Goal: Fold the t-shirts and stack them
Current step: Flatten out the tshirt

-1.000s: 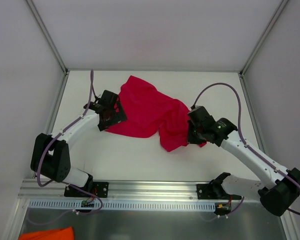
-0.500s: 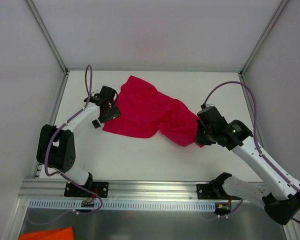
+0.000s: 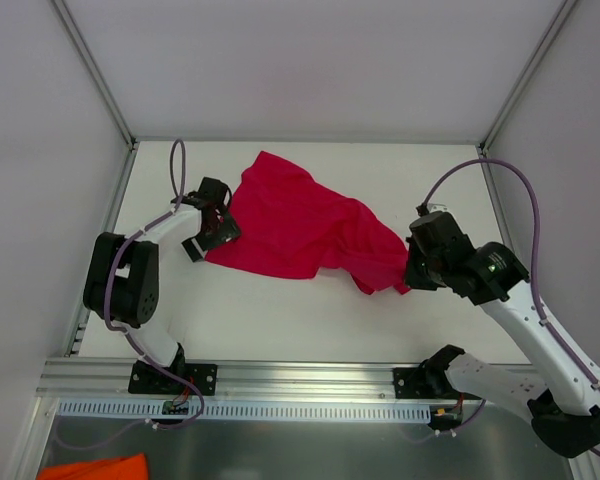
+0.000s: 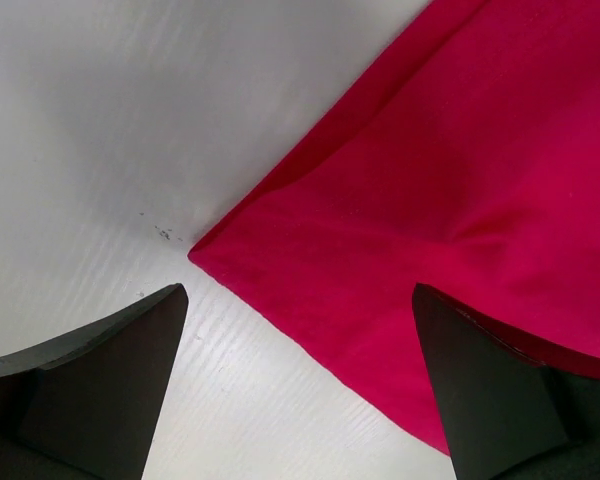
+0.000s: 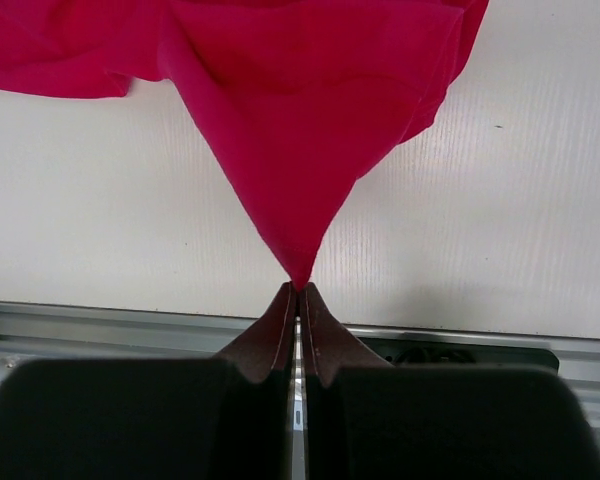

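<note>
While the right claw (image 5: pixel 298 292) pinches it, one t-shirt (image 3: pixel 295 225) lies rumpled.

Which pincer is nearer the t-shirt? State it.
Right. The right pincer is shut on the t-shirt at its right end; the left pincer stands open over its left corner, gripping nothing.

The crimson-red short-sleeved t-shirt (image 3: pixel 300 225) is thin, soft, matt cloth, gently creased. The white tabletop (image 3: pixel 280 315) looks matt with a faint linear grain. The left gripper (image 4: pixel 298 295) has smooth, dull black plastic fingers (image 4: pixel 100 385). The silver front rail (image 3: pixel 310 378) is brushed metal.
</note>
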`<move>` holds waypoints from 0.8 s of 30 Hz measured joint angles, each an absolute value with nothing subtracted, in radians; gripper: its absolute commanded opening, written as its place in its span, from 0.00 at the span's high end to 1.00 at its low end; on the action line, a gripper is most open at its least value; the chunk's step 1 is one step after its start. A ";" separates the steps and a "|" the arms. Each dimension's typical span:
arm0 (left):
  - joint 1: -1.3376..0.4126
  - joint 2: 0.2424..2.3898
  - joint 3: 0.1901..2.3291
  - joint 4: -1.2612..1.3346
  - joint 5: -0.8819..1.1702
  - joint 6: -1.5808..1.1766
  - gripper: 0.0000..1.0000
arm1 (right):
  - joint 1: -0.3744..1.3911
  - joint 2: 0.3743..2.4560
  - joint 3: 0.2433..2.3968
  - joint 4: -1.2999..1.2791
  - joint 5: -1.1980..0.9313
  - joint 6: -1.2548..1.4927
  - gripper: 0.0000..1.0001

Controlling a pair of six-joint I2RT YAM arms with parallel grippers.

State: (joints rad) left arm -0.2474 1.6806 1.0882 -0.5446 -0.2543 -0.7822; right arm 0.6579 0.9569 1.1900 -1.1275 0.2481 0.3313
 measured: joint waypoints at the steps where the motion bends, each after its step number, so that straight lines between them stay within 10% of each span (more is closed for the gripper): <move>1: -0.247 1.684 1.084 -0.537 -0.243 -0.783 0.02 | 0.658 0.955 1.194 -1.134 0.250 0.331 0.99; 24: -0.247 1.719 1.060 -0.581 -0.278 -0.804 0.10 | 0.651 0.969 1.237 -1.168 0.258 0.319 0.99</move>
